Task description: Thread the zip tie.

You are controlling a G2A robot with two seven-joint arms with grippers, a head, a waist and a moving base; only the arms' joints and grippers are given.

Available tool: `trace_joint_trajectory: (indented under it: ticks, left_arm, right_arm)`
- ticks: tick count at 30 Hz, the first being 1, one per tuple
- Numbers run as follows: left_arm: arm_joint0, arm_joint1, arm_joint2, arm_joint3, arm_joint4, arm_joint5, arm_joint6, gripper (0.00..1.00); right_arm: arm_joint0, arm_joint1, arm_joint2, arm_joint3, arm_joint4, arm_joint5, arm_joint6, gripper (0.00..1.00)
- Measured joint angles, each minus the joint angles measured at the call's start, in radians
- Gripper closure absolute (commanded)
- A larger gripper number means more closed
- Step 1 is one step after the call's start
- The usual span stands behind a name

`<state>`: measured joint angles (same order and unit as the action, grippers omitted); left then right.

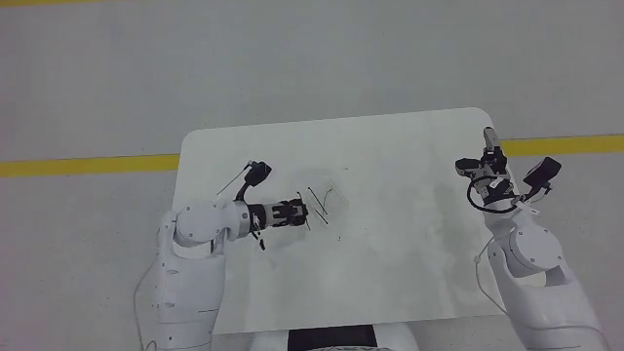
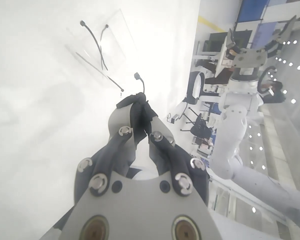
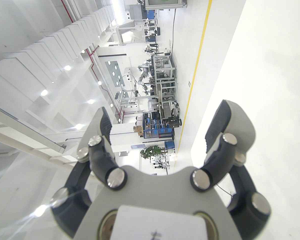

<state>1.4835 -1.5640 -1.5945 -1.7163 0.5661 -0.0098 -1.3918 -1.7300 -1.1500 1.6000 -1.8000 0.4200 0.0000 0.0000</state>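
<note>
White desk [image 1: 409, 253]. The left arm lies low at the desk's 9 o'clock side, its left pincer [image 2: 140, 101] clamped on a black zip tie [image 2: 137, 76] whose head juts past the fingertips. The right pincer [image 3: 162, 118] gapes wide at the 3 o'clock edge. Three loose zip ties [image 2: 97, 43] lie just beyond the left pincer, toward 3 o'clock.

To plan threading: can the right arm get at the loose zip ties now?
Probably, but far off: the right gripper is open, with only table between it and the loose zip ties.
</note>
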Motion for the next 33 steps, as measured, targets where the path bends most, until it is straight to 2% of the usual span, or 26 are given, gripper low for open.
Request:
trace_joint_trajectory:
  ticks: [2, 5, 9, 11, 12, 14, 19, 22, 24, 26, 27, 33]
  left_arm:
    - [0.001, 0.022, 0.018, 0.026, -0.071, -0.030, 0.002, 1.00]
    - [-0.006, 0.073, 0.064, 0.072, -0.170, -0.061, 0.002, 1.00]
    - [-0.041, 0.157, 0.129, 0.129, -0.279, -0.069, 0.002, 1.00]
    - [-0.057, 0.192, 0.153, 0.148, -0.327, -0.075, 0.002, 1.00]
    - [-0.067, 0.215, 0.169, 0.158, -0.358, -0.083, 0.002, 1.00]
    - [-0.080, 0.250, 0.195, 0.171, -0.410, -0.104, 0.002, 1.00]
    - [-0.117, 0.356, 0.291, 0.207, -0.563, -0.195, 0.002, 1.00]
    - [-0.150, 0.415, 0.332, 0.237, -0.631, -0.200, 0.002, 1.00]
    - [-0.170, 0.448, 0.365, 0.246, -0.674, -0.209, 0.002, 1.00]
    - [-0.184, 0.470, 0.389, 0.247, -0.701, -0.227, 0.002, 1.00]
    - [-0.186, 0.475, 0.393, 0.247, -0.706, -0.231, 0.002, 1.00]
    - [-0.185, 0.474, 0.393, 0.247, -0.704, -0.231, 0.002, 1.00]
  right_arm:
    - [0.000, 0.000, 0.000, 0.000, 0.000, 0.000, 0.000, 0.00]
    - [0.000, 0.000, 0.000, 0.000, 0.000, 0.000, 0.000, 0.00]
    - [0.000, 0.000, 0.000, 0.000, 0.000, 0.000, 0.000, 0.00]
    - [0.000, 0.000, 0.000, 0.000, 0.000, 0.000, 0.000, 0.00]
    - [0.000, 0.000, 0.000, 0.000, 0.000, 0.000, 0.000, 0.00]
    - [0.000, 0.000, 0.000, 0.000, 0.000, 0.000, 0.000, 0.00]
    - [0.000, 0.000, 0.000, 0.000, 0.000, 0.000, 0.000, 0.00]
    - [0.000, 0.000, 0.000, 0.000, 0.000, 0.000, 0.000, 0.00]
    - [0.000, 0.000, 0.000, 0.000, 0.000, 0.000, 0.000, 0.00]
    - [0.000, 0.000, 0.000, 0.000, 0.000, 0.000, 0.000, 0.00]
    - [0.000, 0.000, 0.000, 0.000, 0.000, 0.000, 0.000, 0.00]
    - [0.000, 0.000, 0.000, 0.000, 0.000, 0.000, 0.000, 0.00]
